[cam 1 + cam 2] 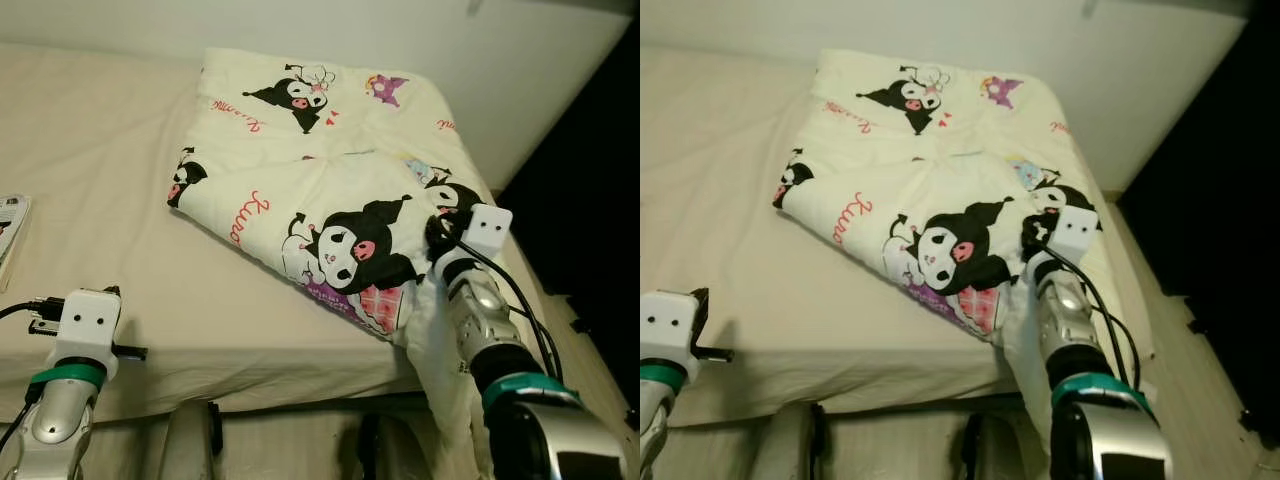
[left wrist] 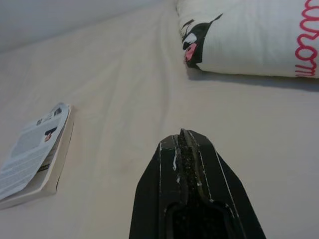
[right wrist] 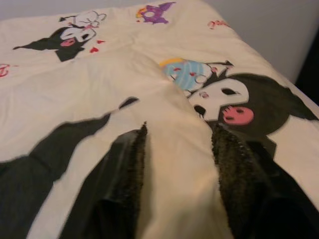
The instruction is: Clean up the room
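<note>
- Book (image 1: 10, 235) at 9 o'clock on the bed (image 1: 120, 150)
- Left gripper (image 2: 185, 142) at 7 o'clock, fingers pressed together, holding nothing
- Folded cartoon blanket (image 1: 330, 170) centre, toward 1 o'clock
- Right gripper (image 3: 177, 144) at 4 o'clock, clamped on a blanket fold

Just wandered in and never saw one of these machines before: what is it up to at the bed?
It is folding a cartoon-print blanket on the bed. Its right hand grips a ridge of the fabric between its two fingers, at the bed's right side, where a corner hangs over the edge. The left hand, shut and empty, hovers over bare sheet. A booklet lies further left.
</note>
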